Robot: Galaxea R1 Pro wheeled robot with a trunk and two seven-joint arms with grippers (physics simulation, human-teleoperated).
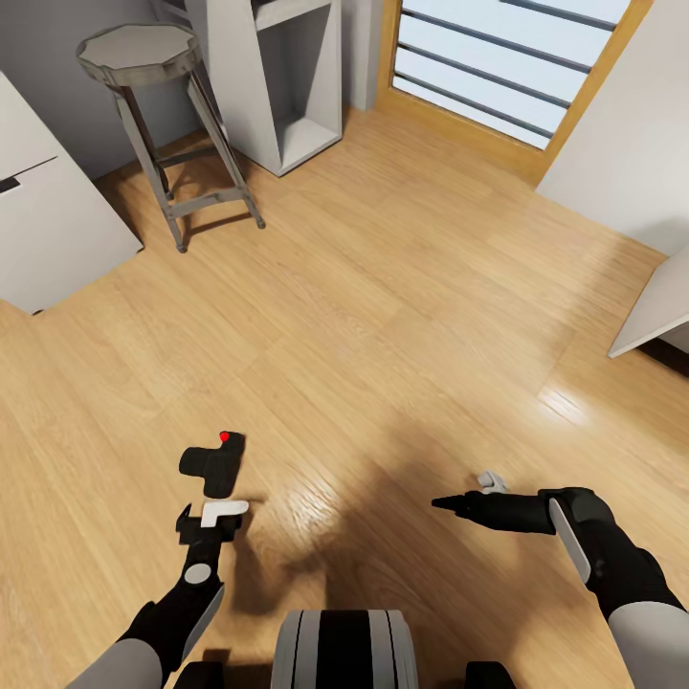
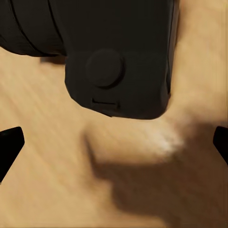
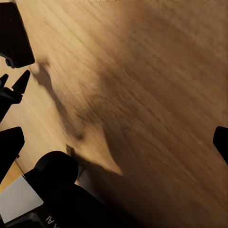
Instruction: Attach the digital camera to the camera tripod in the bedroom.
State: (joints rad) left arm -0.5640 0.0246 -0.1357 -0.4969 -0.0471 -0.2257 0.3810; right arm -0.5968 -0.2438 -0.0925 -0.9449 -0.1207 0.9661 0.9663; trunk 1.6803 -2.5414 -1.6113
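The digital camera (image 1: 212, 463), a small black body with a red round button, lies on the light wood floor. My left gripper (image 1: 206, 514) hovers just in front of it, open and holding nothing. In the left wrist view the digital camera (image 2: 114, 52) sits just beyond the gripper (image 2: 114, 142), whose fingertips (image 2: 9, 145) stand wide apart. My right gripper (image 1: 464, 490) hangs over bare floor to the right, open and empty, its fingertips (image 3: 9, 145) far apart. The right wrist view also catches the camera (image 3: 14, 33). The camera tripod is out of view.
A grey stool (image 1: 144, 57) and a grey open shelf unit (image 1: 287, 77) stand at the back left. A white cabinet (image 1: 48, 220) is at the left, a wood-framed glass door (image 1: 507, 67) at the back and a white furniture edge (image 1: 660, 306) at the right.
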